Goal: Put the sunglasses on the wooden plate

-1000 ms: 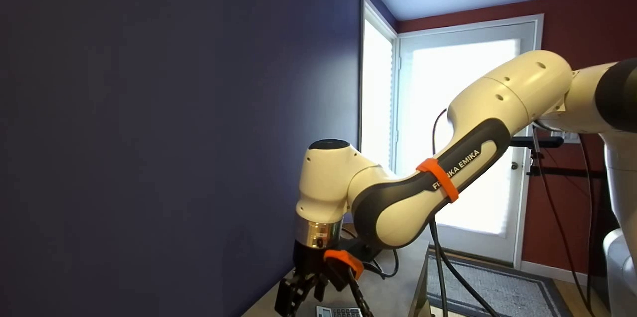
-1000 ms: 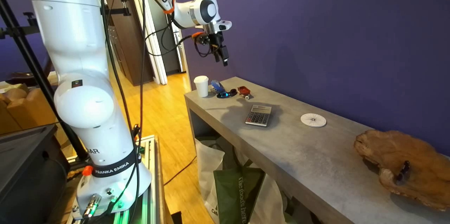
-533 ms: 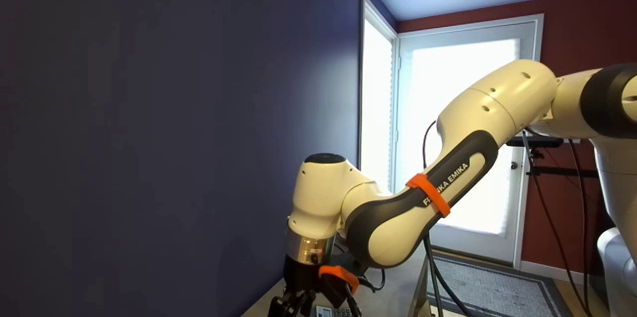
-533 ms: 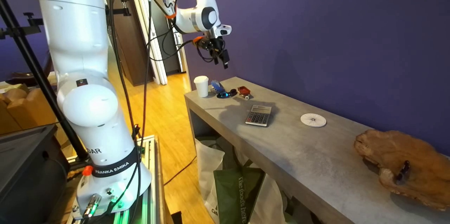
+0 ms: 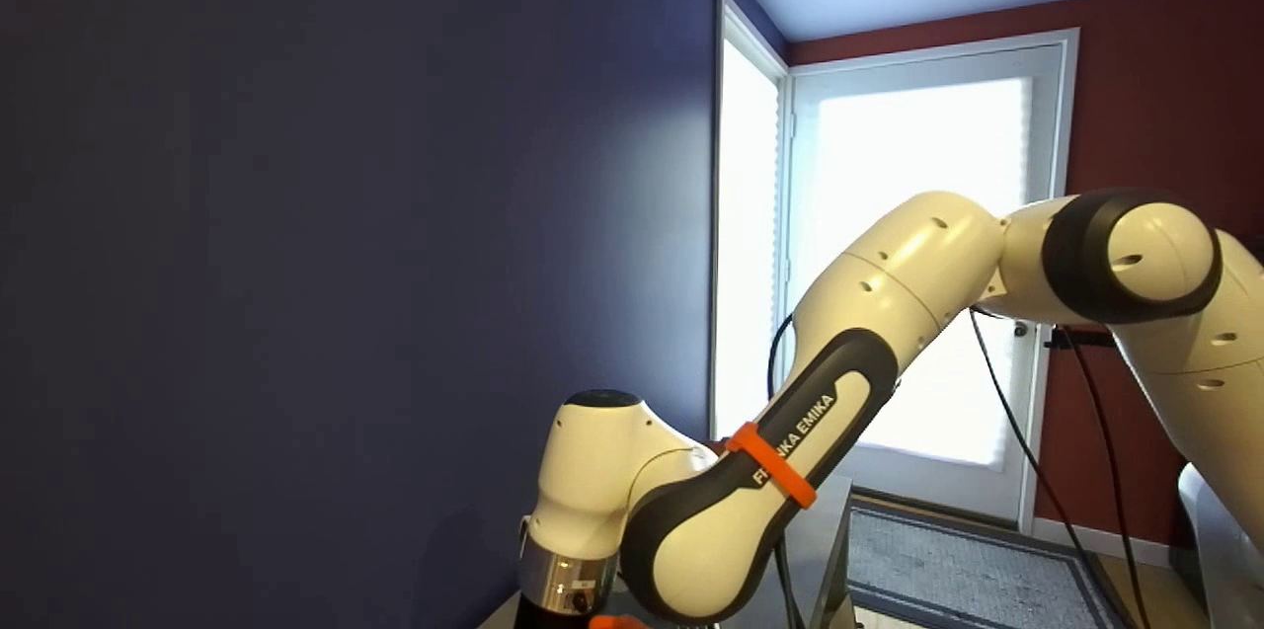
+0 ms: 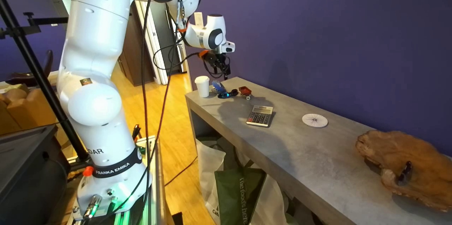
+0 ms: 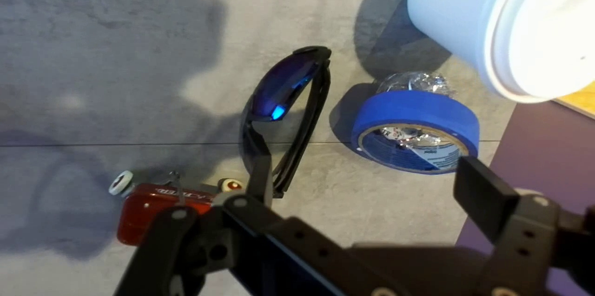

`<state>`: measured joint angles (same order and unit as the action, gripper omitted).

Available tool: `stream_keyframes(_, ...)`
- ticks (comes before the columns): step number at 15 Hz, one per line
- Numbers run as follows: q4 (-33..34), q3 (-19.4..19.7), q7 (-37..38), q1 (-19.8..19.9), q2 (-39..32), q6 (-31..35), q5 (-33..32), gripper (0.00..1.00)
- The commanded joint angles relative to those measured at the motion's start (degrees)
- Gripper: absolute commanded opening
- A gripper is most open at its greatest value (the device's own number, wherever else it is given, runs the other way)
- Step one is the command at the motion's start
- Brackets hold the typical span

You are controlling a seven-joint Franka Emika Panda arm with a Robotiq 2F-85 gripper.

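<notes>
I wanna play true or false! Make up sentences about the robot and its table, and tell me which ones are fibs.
1. The sunglasses lie between the toy wagon and the tape roll. True.
2. The calculator is nearer the sunglasses than the wooden plate is. True.
3. The sunglasses are on the wooden plate. False: they lie on the gray table.
4. The tape roll is green. False: it is blue.
5. The gripper is open. True.
6. The gripper is holding the calculator. False: the calculator lies on the gray table.
</notes>
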<state>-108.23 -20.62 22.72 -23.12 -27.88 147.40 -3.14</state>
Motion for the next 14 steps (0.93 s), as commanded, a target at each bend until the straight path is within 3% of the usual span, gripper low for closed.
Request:
stream_keyframes(1,7.88,0.57,-4.06,-1.64,-7.78,-0.81,6.02,1.0)
stream_keyframes(8,16.42,3.98,-2.01,-4.84,-15.74,-1.47,7.81,1.0)
stream_keyframes(14,19.17,4.51,-1.08,-4.92,-18.73,-1.11,9.92,1.0)
